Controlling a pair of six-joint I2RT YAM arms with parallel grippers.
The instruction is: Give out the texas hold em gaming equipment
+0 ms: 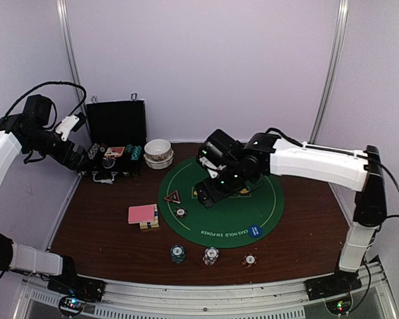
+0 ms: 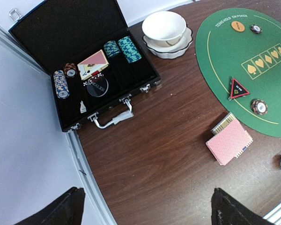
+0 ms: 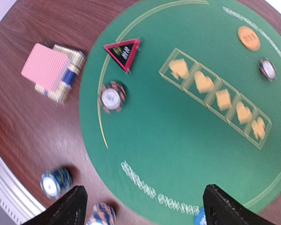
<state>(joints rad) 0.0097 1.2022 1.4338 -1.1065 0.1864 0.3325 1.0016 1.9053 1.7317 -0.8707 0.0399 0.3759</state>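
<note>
Over the green mat your right gripper hangs with its fingers wide apart, holding nothing; your left gripper, equally spread, hovers near the black case. You have the pink cards just off the mat's left edge, the triangle marker and two chips on it

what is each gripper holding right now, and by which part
Nothing is held. The left gripper is open over the brown wooden table, and the right gripper is open above the round green felt mat.
</note>
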